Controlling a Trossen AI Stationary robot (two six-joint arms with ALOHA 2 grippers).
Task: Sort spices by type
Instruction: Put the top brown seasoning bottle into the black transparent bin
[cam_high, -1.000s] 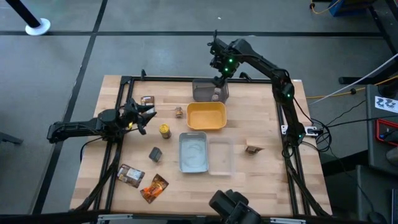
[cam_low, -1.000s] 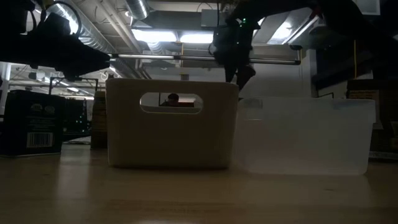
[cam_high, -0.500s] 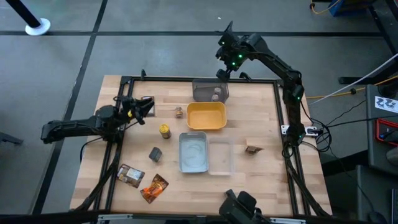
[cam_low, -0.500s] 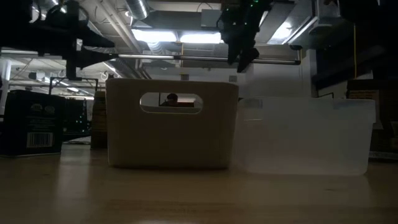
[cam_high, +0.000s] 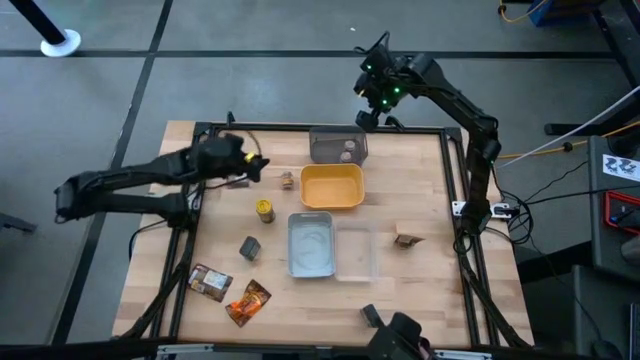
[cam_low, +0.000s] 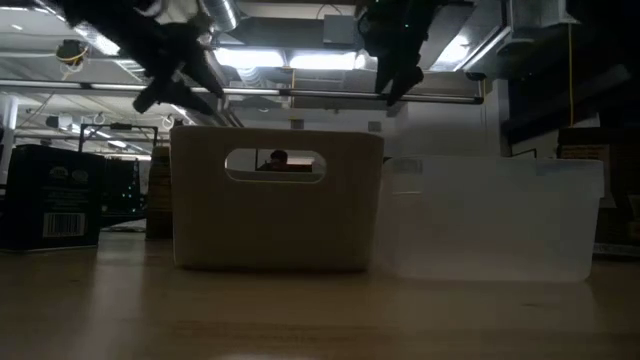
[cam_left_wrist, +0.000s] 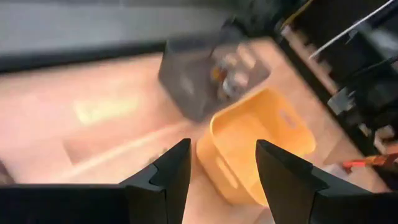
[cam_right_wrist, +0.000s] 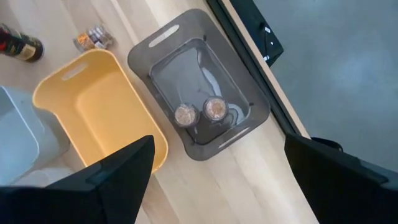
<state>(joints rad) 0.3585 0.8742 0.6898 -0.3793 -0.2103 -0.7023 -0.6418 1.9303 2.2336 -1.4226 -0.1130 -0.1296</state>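
- We see the pale wooden surface (cam_high: 400, 190) carrying everything.
- The yellow plastic tray (cam_high: 331, 186) sits centre, just beside the dark grey tray (cam_high: 338, 146) at the far edge.
- Our right gripper (cam_high: 372, 88) hangs above the surface's far edge, fingers spread wide and empty.
- Our left gripper (cam_high: 252, 165) hovers left of the trays, fingers parted, holding nothing.
- Two tiny round brown jars (cam_right_wrist: 200, 112) stand side by side in the grey tray.
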